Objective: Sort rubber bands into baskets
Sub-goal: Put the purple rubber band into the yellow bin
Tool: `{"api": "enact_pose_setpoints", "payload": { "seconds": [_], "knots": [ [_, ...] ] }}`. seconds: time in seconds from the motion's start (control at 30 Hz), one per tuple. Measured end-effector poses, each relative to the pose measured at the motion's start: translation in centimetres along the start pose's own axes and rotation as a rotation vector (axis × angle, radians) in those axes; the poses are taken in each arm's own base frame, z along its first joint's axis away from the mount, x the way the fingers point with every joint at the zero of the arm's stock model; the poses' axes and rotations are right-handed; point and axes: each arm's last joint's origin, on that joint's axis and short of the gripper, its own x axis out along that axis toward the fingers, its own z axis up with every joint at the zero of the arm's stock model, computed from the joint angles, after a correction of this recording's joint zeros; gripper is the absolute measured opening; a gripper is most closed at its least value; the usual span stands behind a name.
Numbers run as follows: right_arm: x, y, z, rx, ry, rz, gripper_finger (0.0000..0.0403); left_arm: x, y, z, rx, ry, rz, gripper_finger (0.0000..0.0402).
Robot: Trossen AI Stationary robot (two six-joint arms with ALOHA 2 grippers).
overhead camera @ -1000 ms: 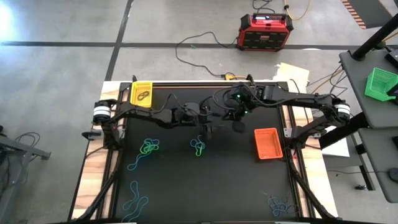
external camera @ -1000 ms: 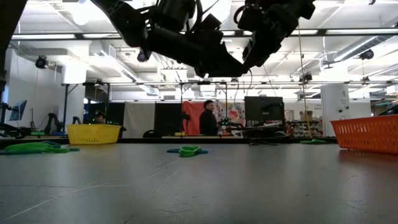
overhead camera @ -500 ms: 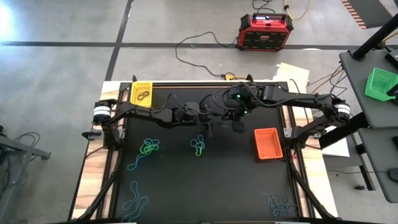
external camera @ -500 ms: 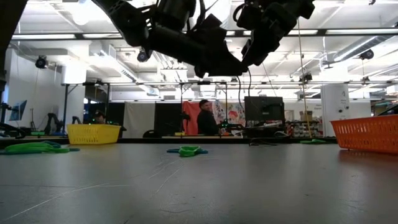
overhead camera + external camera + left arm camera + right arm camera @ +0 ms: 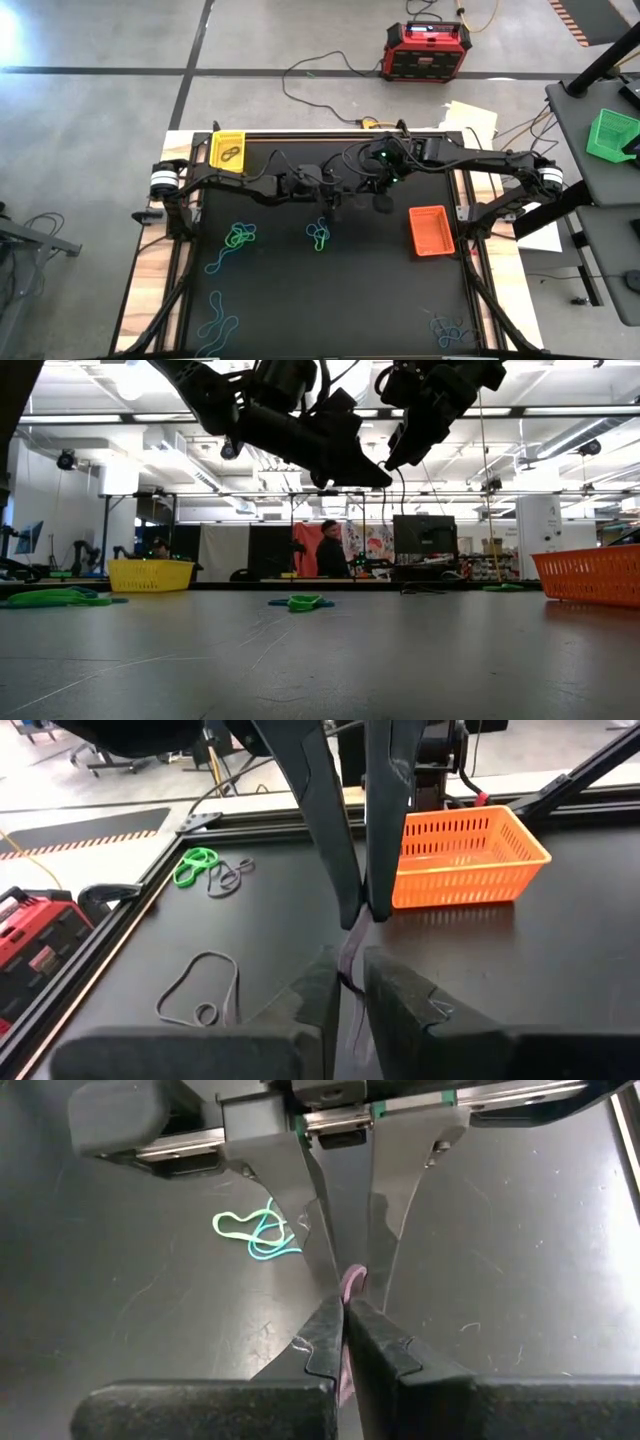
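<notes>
Purple rubber band [image 5: 351, 1280] in mid-air above the middle of the black table [image 5: 380, 300], clamped from both sides. Left gripper [image 5: 350, 985] reaching in from the left, fingers pressed together on the band. Right gripper [image 5: 345, 1325] meeting it tip to tip from the far right, fingers likewise closed tight on the same loop. Both arms well clear of the tabletop in the low view.

On the table below, just nearer than the two grippers, a teal and green tangle of rubber bands [image 5: 318, 236]. To its left, a bright green cluster [image 5: 240, 237]. At the near left edge, loose blue loops [image 5: 217, 325]; at the near right corner, more blue loops [image 5: 450, 330].

At the far left corner, the yellow basket [image 5: 229, 150], holding one dark band. Toward the right edge, the orange basket [image 5: 431, 231]. Off the table, on a side stand at far right, the green basket [image 5: 612, 135].
</notes>
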Motion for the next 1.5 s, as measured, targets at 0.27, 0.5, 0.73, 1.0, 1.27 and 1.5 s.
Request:
{"api": "enact_pose_setpoints", "payload": {
  "seconds": [0.27, 0.5, 0.73, 1.0, 1.27, 1.5],
  "knots": [
    [0.0, 0.0, 0.0, -0.015, -0.005, -0.001, 0.0009, 0.0, 0.2, -0.8, 0.024, 0.087, 0.074, 0.0034],
    [0.2, -0.2, 0.5, -0.041, -0.070, -0.022, 0.0009, -0.3, 0.4, -2.1, 0.060, 0.208, 0.183, 0.0097],
    [0.9, -0.7, 1.3, -0.109, -0.265, -0.085, 0.0009, -3.3, 0.0, -6.3, 0.001, 0.426, 0.199, 0.0162],
    [5.2, -2.6, 2.1, -0.099, -0.378, -0.145, 0.0009, -9.6, -0.5, -8.6, -0.144, 0.377, 0.263, 0.0195],
    [10.9, -5.0, 1.6, -0.004, -0.293, -0.169, 0.0009, -13.4, -0.6, -9.4, -0.163, 0.328, 0.263, 0.0196],
    [14.6, -6.1, -0.3, 0.065, -0.191, -0.146, 0.0009, -14.7, -0.6, -10.1, -0.183, 0.307, 0.266, 0.0196]
  ]
}}
